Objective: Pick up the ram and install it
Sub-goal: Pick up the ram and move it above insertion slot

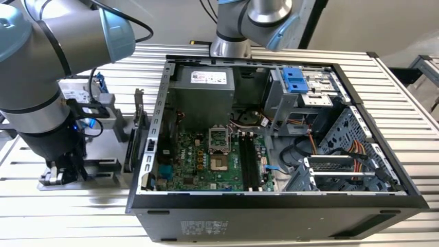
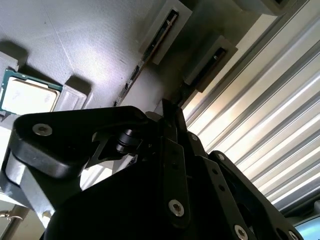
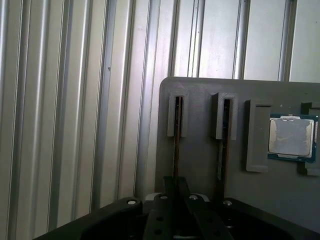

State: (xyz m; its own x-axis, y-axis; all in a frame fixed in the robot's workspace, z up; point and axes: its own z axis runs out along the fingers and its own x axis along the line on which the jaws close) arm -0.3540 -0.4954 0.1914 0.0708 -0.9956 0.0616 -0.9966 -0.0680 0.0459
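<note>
Open computer case, processor

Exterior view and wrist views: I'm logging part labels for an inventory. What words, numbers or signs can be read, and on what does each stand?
No text can be read in any view.
On the power supply sticker: print too small to read.
On the case sticker: print blurred, unreadable.
On the processor: no legible marking in either wrist view.

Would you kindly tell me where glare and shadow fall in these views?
Second wrist view: glare streaks the ribbed table, the gripper a dark silhouette. First wrist view: even light, the ram shadowed in its slot. Exterior view: computer case interior dim.
</note>
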